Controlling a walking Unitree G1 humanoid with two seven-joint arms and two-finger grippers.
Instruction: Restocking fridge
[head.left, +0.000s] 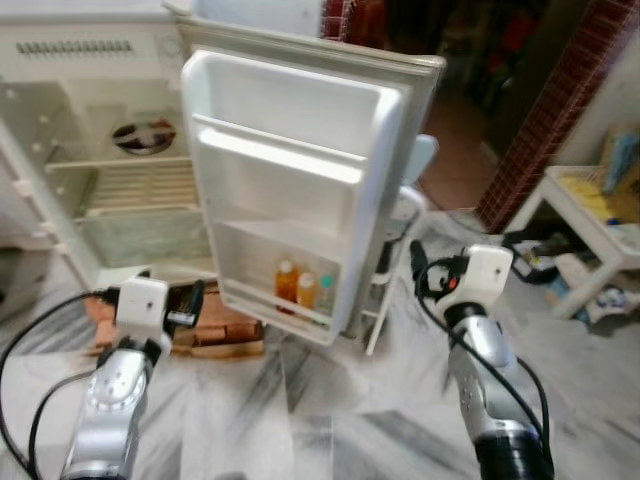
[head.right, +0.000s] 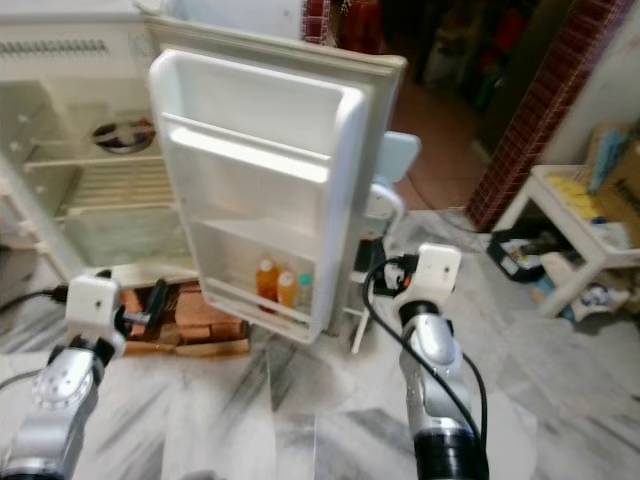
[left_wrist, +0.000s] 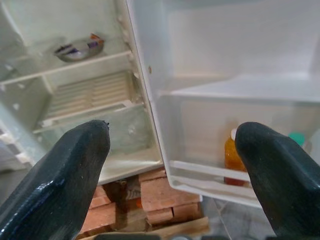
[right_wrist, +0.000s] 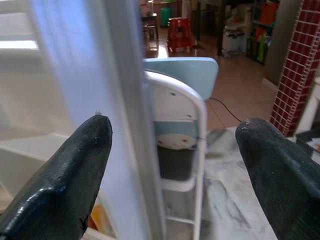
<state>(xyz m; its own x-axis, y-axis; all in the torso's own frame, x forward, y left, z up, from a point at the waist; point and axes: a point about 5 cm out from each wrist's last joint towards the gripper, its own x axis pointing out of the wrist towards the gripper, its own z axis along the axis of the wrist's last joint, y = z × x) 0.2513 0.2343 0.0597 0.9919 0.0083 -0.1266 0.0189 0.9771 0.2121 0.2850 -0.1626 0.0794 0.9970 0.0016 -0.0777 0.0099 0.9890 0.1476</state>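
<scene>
Fridge door of white plastic (head.left: 300, 190) is seen swung open at frame centre; orange bottles (head.left: 296, 283) are shelved low. Left gripper (left_wrist: 172, 165) and right gripper (right_wrist: 172, 165) are spread wide, empty.

Fridge door (head.left: 300, 180) hides part of the folding chair (head.left: 410, 200) behind it; only seat back and one leg show. Bottles (head.left: 298, 285) on lower door shelf: labels too small to read. Bowl (head.left: 143, 135) contents blurred, unidentifiable. Fridge cabinet (head.left: 70, 110) cut off at left and top edges. Side table (head.left: 590, 235) cut off at right edge.
</scene>
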